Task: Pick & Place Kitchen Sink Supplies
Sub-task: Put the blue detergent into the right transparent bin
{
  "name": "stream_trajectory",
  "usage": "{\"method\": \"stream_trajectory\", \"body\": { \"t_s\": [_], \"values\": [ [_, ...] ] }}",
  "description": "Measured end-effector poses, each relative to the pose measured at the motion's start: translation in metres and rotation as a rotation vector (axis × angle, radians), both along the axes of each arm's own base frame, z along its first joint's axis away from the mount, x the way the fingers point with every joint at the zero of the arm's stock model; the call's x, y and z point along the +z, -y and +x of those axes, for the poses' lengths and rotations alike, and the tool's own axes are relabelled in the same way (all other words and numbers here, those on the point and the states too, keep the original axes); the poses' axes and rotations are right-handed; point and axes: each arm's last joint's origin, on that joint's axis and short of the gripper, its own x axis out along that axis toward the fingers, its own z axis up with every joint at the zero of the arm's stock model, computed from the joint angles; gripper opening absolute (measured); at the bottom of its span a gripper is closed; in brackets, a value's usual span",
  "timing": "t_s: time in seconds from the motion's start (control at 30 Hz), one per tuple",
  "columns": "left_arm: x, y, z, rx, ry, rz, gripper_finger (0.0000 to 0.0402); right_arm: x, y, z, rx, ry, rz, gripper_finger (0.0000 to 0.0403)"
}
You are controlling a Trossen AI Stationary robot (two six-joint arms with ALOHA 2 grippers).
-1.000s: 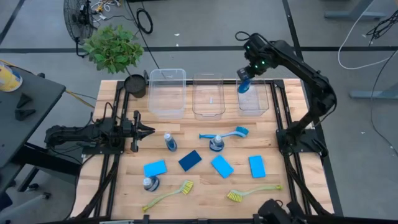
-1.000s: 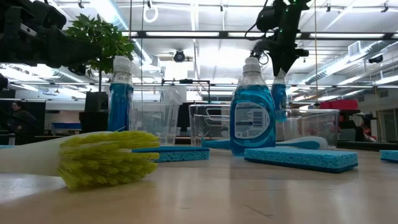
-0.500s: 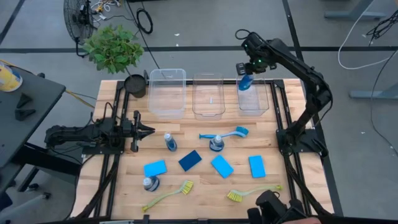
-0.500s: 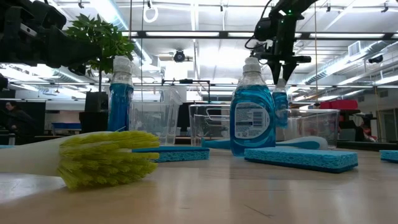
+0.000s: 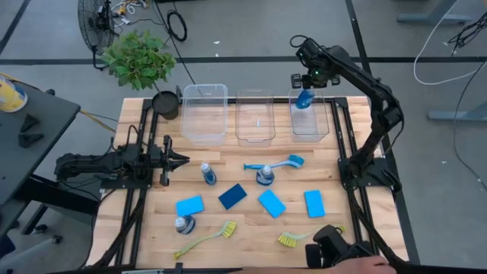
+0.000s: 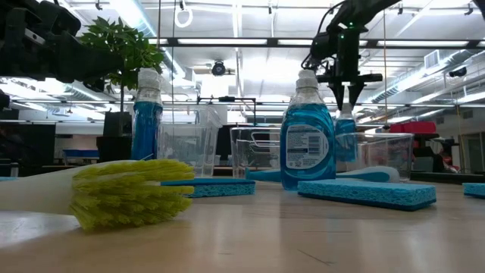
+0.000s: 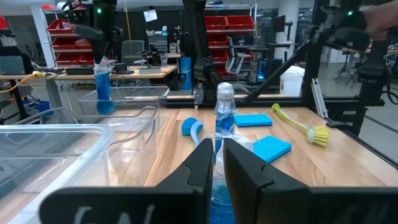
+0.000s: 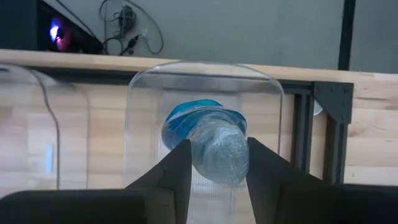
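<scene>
Blue bottle [image 5: 304, 99] clamped in right pincer [image 5: 307, 85] inside rightmost bin [image 5: 323, 129].

My right arm reaches far over the back of the table, and my right gripper [image 5: 306, 87] points straight down with its two fingers [image 8: 176, 171] closed around the cap of a bottle [image 8: 204, 144]. My left arm lies low at the left side, and my left gripper [image 5: 176, 160] has its fingers nearly together.

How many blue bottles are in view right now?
4: one held by the right claw over the rightmost bin; three on the table, at and.
</scene>
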Motion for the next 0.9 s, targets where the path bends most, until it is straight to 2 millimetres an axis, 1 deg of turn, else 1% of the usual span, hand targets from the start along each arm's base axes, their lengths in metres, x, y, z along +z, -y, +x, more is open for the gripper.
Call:
{"method": "stream_trajectory", "body": {
  "t_s": [0.37, 0.9],
  "values": [
    [0.000, 0.000, 0.000, 0.000, 0.000, 0.000, 0.0044, -0.015, 0.014, 0.003, -0.025, -0.013, 0.015, 0.0116],
    [0.000, 0.000, 0.000, 0.000, 0.000, 0.000, 0.0044, -0.036, 0.018, 0.002, -0.085, -0.010, 0.005, 0.0116]
  ]
}}
